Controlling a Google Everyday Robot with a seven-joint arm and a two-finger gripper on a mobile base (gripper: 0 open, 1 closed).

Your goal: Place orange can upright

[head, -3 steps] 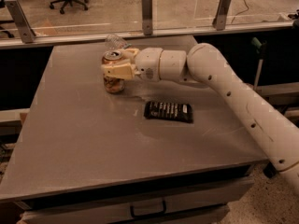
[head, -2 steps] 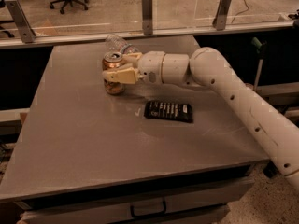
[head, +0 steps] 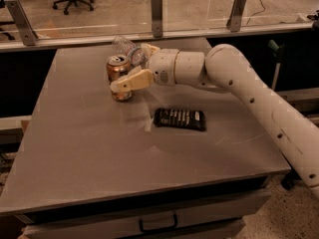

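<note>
The orange can [head: 117,69] stands upright on the grey table [head: 79,148], at the back left of centre, pull-tab top up. My gripper [head: 130,67] is just right of the can, with its fingers spread apart. The near finger [head: 132,80] crosses in front of the can's lower part. The far finger [head: 148,48] sits behind, by the bottle. The jaws look open and do not squeeze the can.
A clear plastic water bottle [head: 125,47] lies just behind the can. A black snack packet [head: 180,119] lies flat at mid-table, right of the can. A glass barrier with metal posts [head: 156,13] runs along the table's far edge.
The fingers have spread away from the can and the wrist has drawn slightly right. The can stays upright in the same spot.
</note>
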